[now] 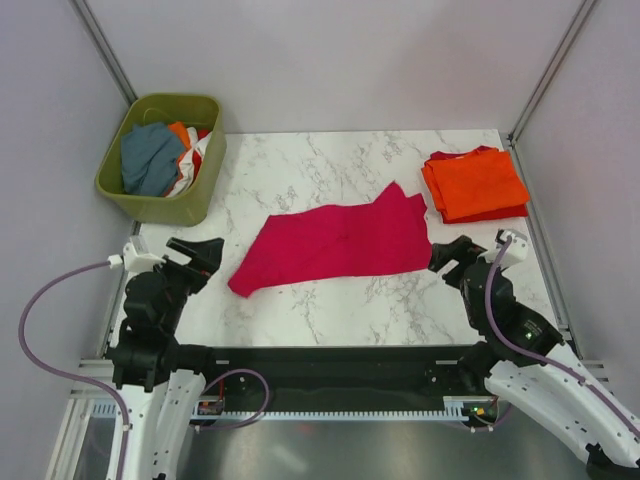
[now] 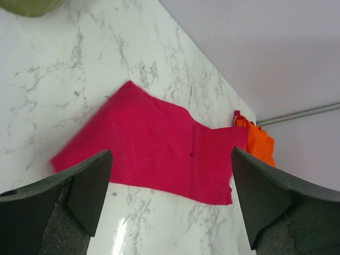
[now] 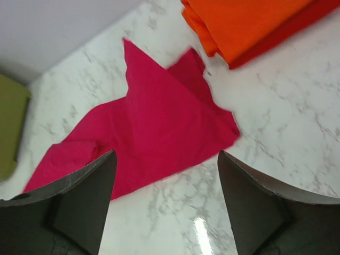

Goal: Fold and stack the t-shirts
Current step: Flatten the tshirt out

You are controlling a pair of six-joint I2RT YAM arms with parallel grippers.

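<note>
The left pincer is gaping wide, framing the magenta t-shirt lying flat on the desk; orange t-shirts are sitting beyond, far right.

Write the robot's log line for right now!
pink shirt: loose, centre | orange stack: far right | left gripper: open, empty | right gripper: open, empty

Seen from above, the garments bundled in the olive-green plastic basket are so overlapped that their number cannot be told. The red folded cloth shirt at the far right is covered, but for thin edges, by the bright orange folded shirts, whose layers cannot be counted. In the left wrist view the basket is cut to a sliver and the magenta-pink cloth shirt is blurred at its near-left end; in the right wrist view the orange stack and the basket are cropped.
</note>
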